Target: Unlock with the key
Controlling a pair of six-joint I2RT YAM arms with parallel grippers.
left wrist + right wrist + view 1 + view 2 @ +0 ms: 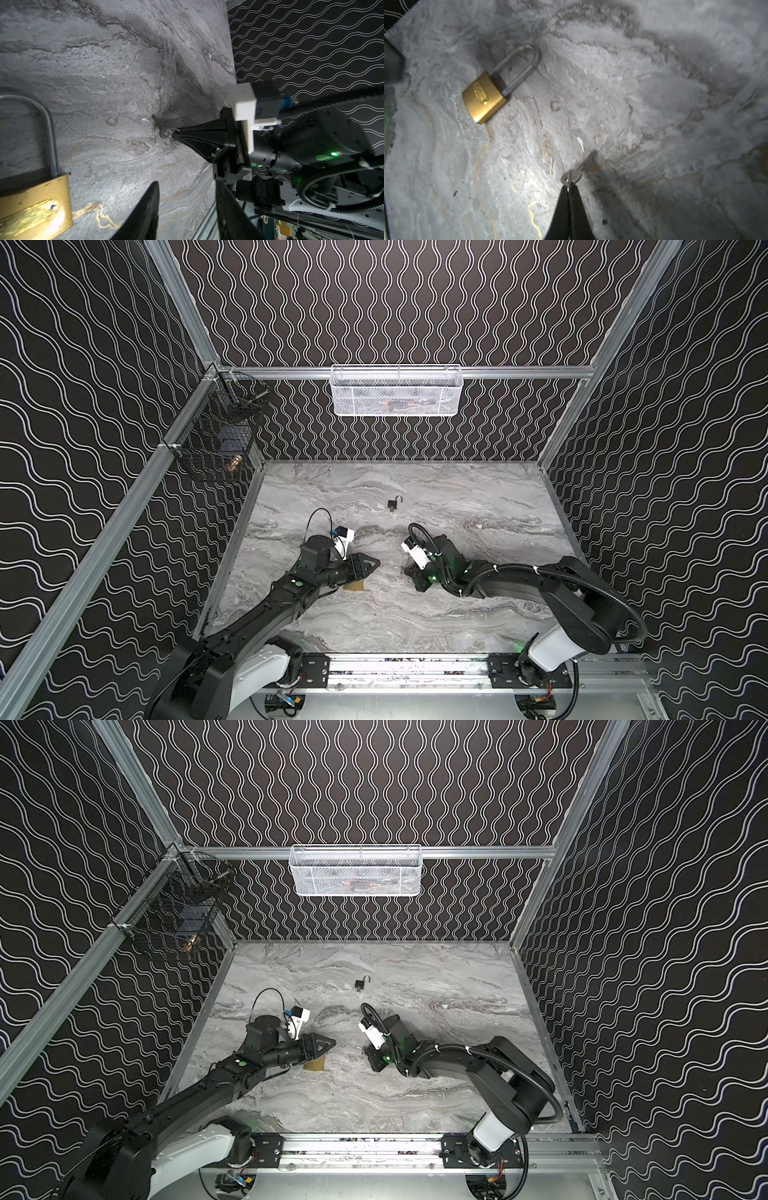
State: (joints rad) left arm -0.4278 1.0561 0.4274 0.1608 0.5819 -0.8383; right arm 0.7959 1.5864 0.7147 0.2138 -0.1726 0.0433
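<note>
Two claws: right gripper (569, 188) was pinched on the key (588, 163), left gripper (374, 563) hung part-open, empty, near the brass padlock (483, 97). Next up, probably lifting the key and lining it up.

The bench (457, 614) is grey, veined like marble. The walls (395, 302) are black with white wavy lines. The padlock (483, 97) has a brass-gold body and a silver shackle. The key (572, 176) is silver and the fingers (562, 207) black. One basket (395, 391) is white mesh.

no legible text anywhere, not even on the brass padlock (484, 99).
</note>
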